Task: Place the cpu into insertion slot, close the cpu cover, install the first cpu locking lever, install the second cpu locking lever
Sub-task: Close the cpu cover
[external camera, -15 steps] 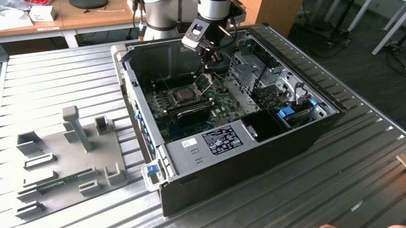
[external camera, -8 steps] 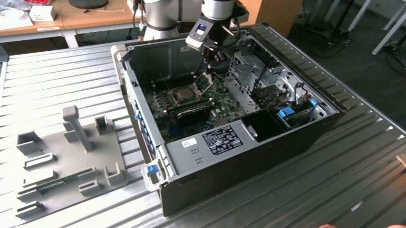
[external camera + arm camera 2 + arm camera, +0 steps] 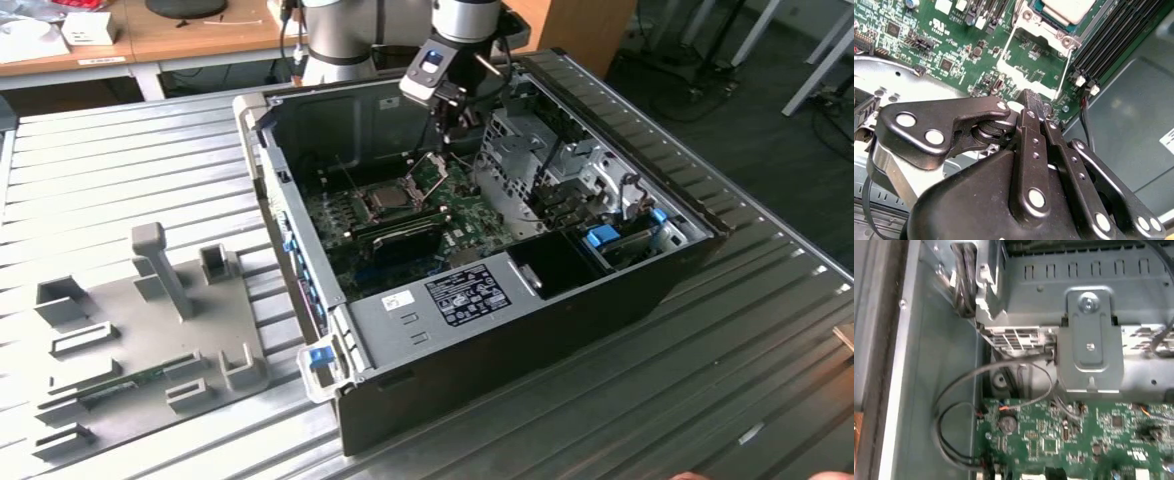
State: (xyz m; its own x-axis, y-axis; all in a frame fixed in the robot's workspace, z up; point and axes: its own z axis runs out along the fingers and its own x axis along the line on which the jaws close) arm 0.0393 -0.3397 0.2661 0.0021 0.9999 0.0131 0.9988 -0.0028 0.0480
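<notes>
An open computer case [image 3: 350,330] lies on the ribbed metal table [image 3: 134,170]. Inside it sit a green circuit board [image 3: 461,215], a silver drive cage [image 3: 527,150] toward the exterior view's right, and a blue-tabbed bay at the near right corner. The insertion slot [image 3: 370,207] lies in the far half of the board and holds the cpu [image 3: 391,198], grey top up. The cpu cover [image 3: 430,172] stands raised on the slot's right side, not closed. The gripper [image 3: 451,125] hangs just above that cover.

In the second wrist view the gripper's [image 3: 1034,100] black fingers [image 3: 1029,130] are pressed together, their tip at the free edge of the cpu cover [image 3: 1024,80]. Whether they pinch that edge cannot be told. Beyond lie the cpu [image 3: 1066,7] and black memory slots [image 3: 1109,40].

On the exterior view's left a grey fixture tray [image 3: 120,330] carries upright blocks and a thin green strip [image 3: 127,382].
</notes>
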